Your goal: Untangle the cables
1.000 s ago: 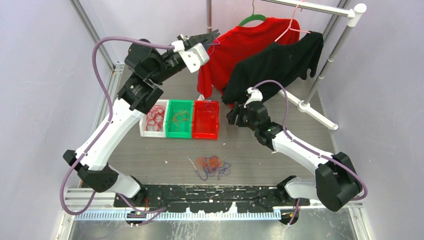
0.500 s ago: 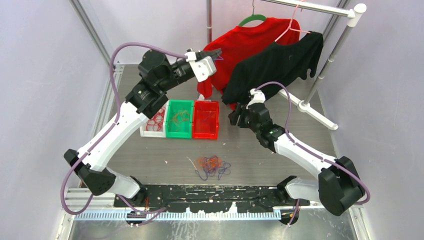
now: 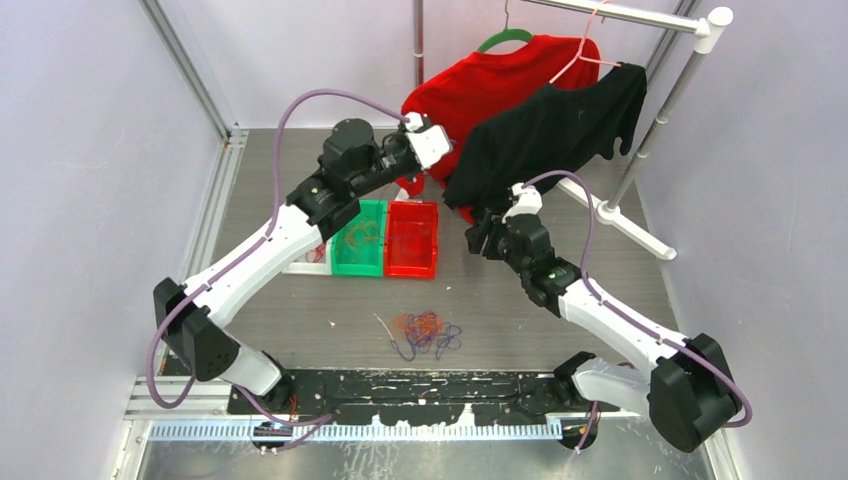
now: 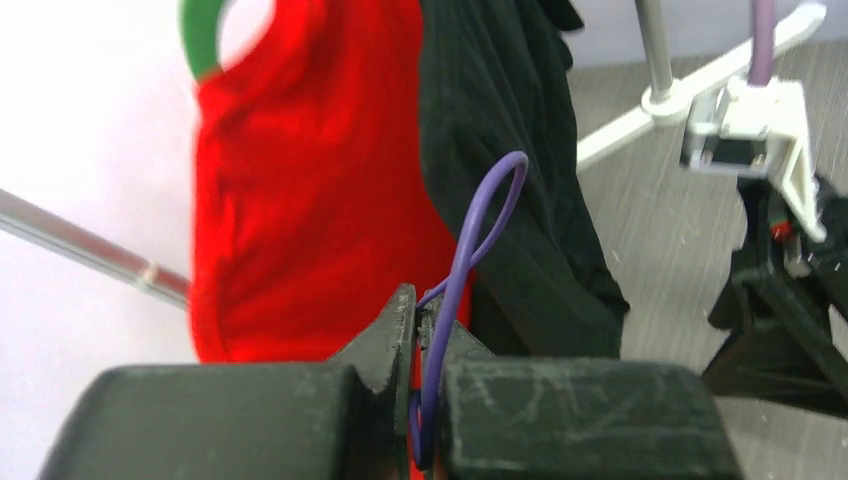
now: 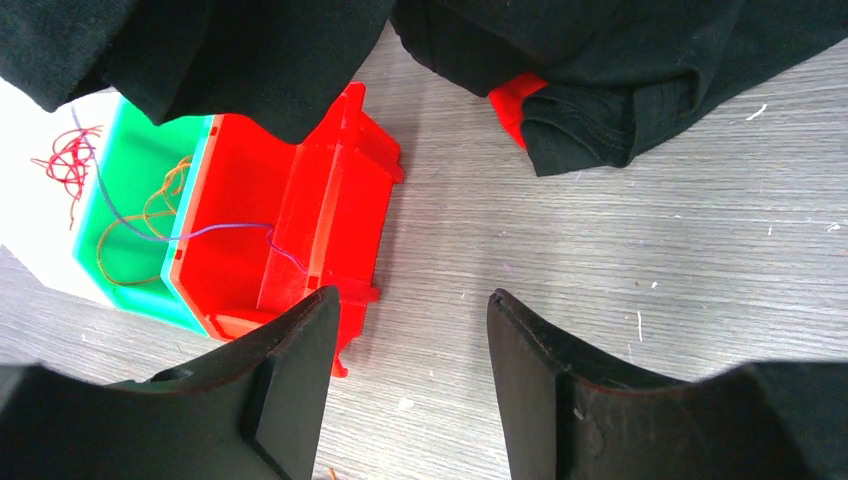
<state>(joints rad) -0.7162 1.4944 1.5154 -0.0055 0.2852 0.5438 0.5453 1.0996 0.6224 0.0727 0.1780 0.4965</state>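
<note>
A tangled bundle of red, orange and purple cables [image 3: 425, 330] lies on the table near the front edge. My left gripper [image 3: 442, 168] is raised above the red bin [image 3: 411, 240], in front of the red shirt. In the left wrist view it [image 4: 425, 320] is shut on a single purple cable [image 4: 478, 225] that loops up out of the jaws. My right gripper [image 3: 478, 240] is open and empty low over the table just right of the red bin; the right wrist view [image 5: 410, 310] shows its jaws wide apart. The tail of the held purple cable [image 5: 220, 232] hangs across the green and red bins.
Three bins stand side by side: white [image 5: 30, 220] with red cables [image 5: 68, 165], green [image 3: 360, 240] with orange cables [image 5: 150, 215], and red [image 5: 290, 210]. A red shirt [image 3: 470, 85] and a black shirt [image 3: 560, 120] hang from a rack whose base [image 3: 630, 225] stands at the back right.
My left arm has moved lower and toward the front edge, carrying the purple cable from behind the bins to over the red bin. My right arm has shifted slightly right.
</note>
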